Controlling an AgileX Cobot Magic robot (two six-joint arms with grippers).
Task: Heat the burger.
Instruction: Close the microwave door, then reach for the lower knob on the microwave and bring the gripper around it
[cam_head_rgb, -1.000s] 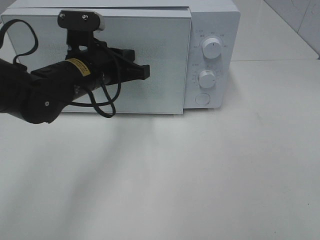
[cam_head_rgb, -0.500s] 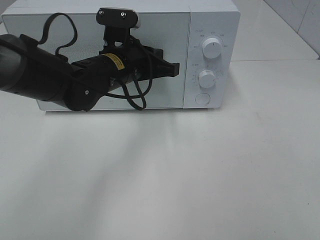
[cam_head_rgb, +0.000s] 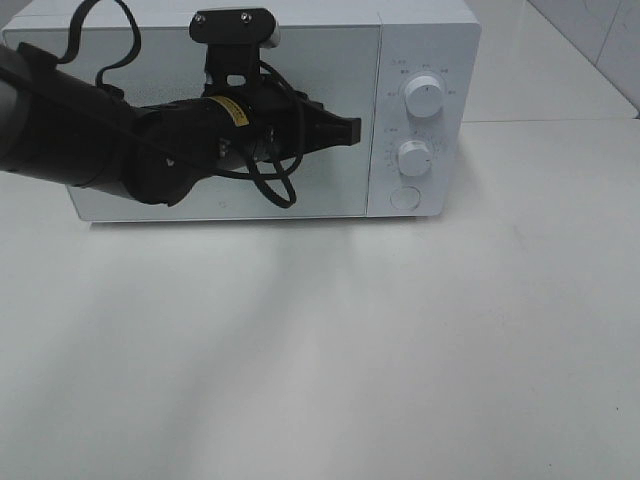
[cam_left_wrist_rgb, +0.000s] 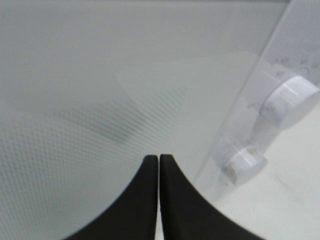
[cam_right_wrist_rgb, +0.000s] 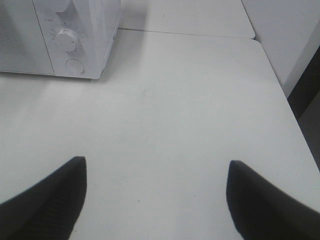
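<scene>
The burger is hidden from every view. A white microwave (cam_head_rgb: 420, 40) stands at the back of the table with its door (cam_head_rgb: 330, 190) flush against the body. My left gripper (cam_head_rgb: 352, 127) is shut with nothing in it, its tips against the door near its right edge; in the left wrist view the fingertips (cam_left_wrist_rgb: 158, 161) meet in front of the dotted door glass (cam_left_wrist_rgb: 75, 100). My right gripper (cam_right_wrist_rgb: 155, 170) shows only in the right wrist view, open and hovering over the bare table (cam_right_wrist_rgb: 165, 110), well to the right of the microwave (cam_right_wrist_rgb: 90, 30).
The control panel carries two round knobs (cam_head_rgb: 424, 96) (cam_head_rgb: 413, 157) and a round button (cam_head_rgb: 404, 197). The white table (cam_head_rgb: 350, 350) spreads in front of the microwave. A tiled wall (cam_head_rgb: 600, 30) rises at the far right, and the table's right edge (cam_right_wrist_rgb: 280, 90) shows in the right wrist view.
The microwave door has swung shut from partly open. My left arm moved right and toward the microwave with it. The right gripper has not visibly moved.
</scene>
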